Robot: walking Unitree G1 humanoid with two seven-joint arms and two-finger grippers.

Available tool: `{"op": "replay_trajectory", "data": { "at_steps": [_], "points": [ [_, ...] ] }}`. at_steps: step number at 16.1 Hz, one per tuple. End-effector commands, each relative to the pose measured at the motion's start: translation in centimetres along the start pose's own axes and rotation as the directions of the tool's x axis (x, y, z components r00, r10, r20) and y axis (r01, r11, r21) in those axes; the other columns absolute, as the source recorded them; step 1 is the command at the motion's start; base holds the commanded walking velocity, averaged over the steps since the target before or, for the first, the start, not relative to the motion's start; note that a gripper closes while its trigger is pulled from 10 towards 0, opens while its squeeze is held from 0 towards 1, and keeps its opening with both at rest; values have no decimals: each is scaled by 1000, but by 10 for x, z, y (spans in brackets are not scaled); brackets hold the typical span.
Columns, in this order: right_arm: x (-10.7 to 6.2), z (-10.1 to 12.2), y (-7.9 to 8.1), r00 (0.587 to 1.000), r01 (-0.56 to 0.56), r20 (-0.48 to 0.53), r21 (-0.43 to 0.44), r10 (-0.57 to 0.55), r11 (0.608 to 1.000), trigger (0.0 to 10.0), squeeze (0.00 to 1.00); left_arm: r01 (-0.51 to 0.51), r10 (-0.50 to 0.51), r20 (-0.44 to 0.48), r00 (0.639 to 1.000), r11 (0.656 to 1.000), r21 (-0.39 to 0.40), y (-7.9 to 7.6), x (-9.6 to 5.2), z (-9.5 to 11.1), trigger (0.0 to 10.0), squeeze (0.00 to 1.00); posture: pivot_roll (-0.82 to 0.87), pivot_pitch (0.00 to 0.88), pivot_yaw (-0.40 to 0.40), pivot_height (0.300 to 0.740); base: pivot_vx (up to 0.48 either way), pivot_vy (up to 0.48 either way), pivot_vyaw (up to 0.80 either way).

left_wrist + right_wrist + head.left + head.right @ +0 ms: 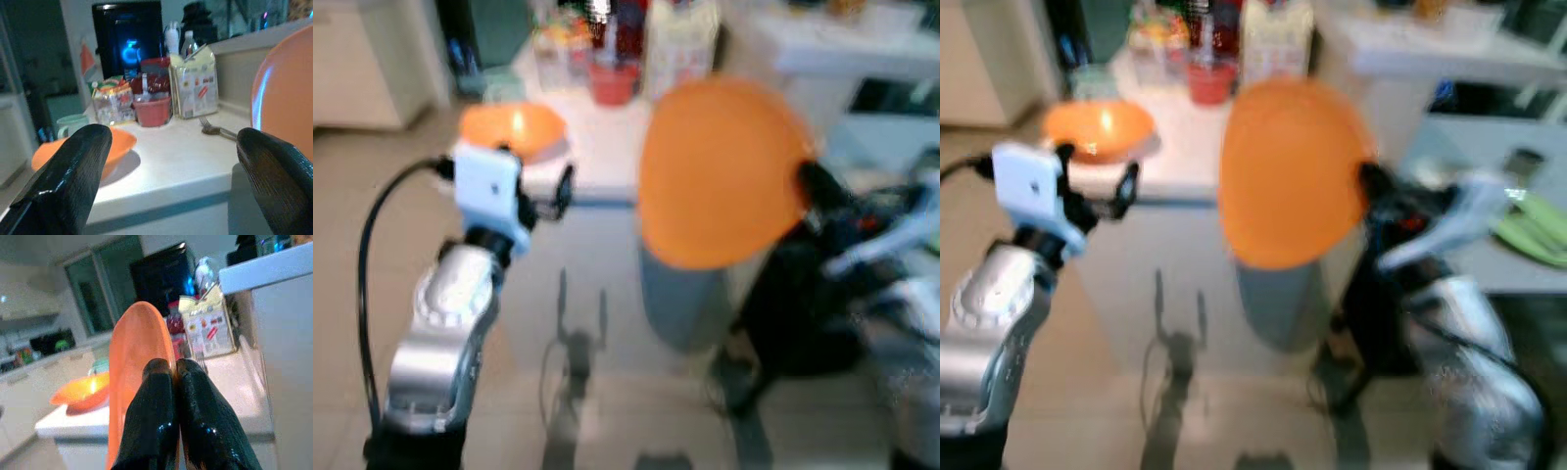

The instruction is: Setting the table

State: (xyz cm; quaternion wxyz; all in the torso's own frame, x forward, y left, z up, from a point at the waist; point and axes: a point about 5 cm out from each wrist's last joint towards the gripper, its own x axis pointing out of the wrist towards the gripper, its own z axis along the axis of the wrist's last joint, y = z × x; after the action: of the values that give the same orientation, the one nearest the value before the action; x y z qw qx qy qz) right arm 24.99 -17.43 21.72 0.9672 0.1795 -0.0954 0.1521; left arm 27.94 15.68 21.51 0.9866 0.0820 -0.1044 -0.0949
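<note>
An orange plate (720, 171) hangs upright in the air in front of the white table (602, 147), its face toward me. My right gripper (171, 377) is shut on the plate's (134, 362) right edge, the two black fingers (195, 421) pinching the rim. An orange bowl (512, 130) sits on the table's near left corner. My left gripper (543, 196) is raised just before that corner, higher than the bowl (78, 149), its fingers (68, 186) spread wide with nothing between them. A fork (217, 129) lies on the tabletop to the right of the bowl.
At the table's far side stand a red cup (152, 110), a white carton (195, 85), packaged snacks (112, 100) and a pale green mug (71, 127). A grey shadow falls on the table's front under the plate. A white counter (842, 49) lies to the right.
</note>
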Motion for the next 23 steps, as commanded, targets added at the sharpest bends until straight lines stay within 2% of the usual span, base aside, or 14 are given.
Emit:
{"op": "replay_trajectory", "data": {
  "at_steps": [1, 2, 3, 5, 7, 10, 11, 14, 17, 19, 20, 23],
  "points": [
    [1, 5, 1, 999, 29, 41, -40, -27, 999, 10000, 0, 15, -15, -7, 1000, 1000, 9, -8, 3, -3, 10000, 0, -19, 0, -8, 740, 0, -398, 0],
    [1, 0, -1, 997, 66, 32, -48, -64, 997, 10000, 0, 29, -29, -9, 1000, 999, 20, -11, 4, -4, 10000, 0, -22, 0, -4, 740, 0, -401, 0],
    [-1, -6, -7, 984, 173, 41, -39, -171, 984, 10000, 0, 44, -44, -8, 999, 999, 14, -16, 7, -6, 10000, 0, -25, 0, 2, 740, 0, -398, 0],
    [-2, -10, -11, 970, 240, 51, -37, -238, 970, 10000, 0, 52, -52, -6, 999, 999, 10, -19, 11, -6, 10000, 0, -38, 0, 15, 740, 0, -399, 0],
    [1, -10, -13, 966, 255, 49, -80, -252, 964, 10000, 0, 55, -55, -6, 998, 998, 8, -22, 17, -8, 10000, 0, -48, 0, 23, 740, 0, -399, 0],
    [4, -13, -17, 959, 283, 53, -101, -279, 954, 10000, 0, 48, -49, 14, 999, 999, 11, -25, 23, -5, 10000, 0, -38, 0, 9, 740, 0, -398, 0],
    [6, -17, -17, 953, 302, 47, -101, -299, 948, 10000, 0, 34, -35, 10, 999, 999, 9, -24, 23, -7, 10000, 0, -46, 0, 13, 740, 0, -394, 0],
    [9, -16, -12, 965, 262, 37, -135, -260, 955, 10000, 0, 29, -29, 10, 1000, 1000, 1, -26, 24, -8, 10000, 0, -48, 0, -2, 740, 0, -396, 0],
    [12, -14, -16, 971, 241, 36, -165, -238, 956, 10000, 0, 14, -14, 10, 1000, 1000, 6, -27, 23, -9, 10000, 0, -24, 0, -24, 740, 0, -395, 0],
    [18, -12, -19, 968, 251, 52, -175, -246, 952, 10000, 0, -14, 14, 17, 1000, 1000, 7, -21, 19, -8, 10000, 0, -24, 0, -28, 740, 0, -394, 0],
    [21, -9, -21, 963, 271, 65, -186, -263, 945, 10000, 0, -29, 29, 10, 1000, 1000, 8, -17, 22, -10, 10000, 0, -35, 0, -28, 740, 0, -394, 488],
    [19, -7, -27, 954, 298, 75, -191, -289, 935, 10000, 0, -26, 26, 18, 999, 1000, 7, -20, 23, -9, 10000, 0, -37, 0, -17, 740, 0, -393, 800]
  ]
}}
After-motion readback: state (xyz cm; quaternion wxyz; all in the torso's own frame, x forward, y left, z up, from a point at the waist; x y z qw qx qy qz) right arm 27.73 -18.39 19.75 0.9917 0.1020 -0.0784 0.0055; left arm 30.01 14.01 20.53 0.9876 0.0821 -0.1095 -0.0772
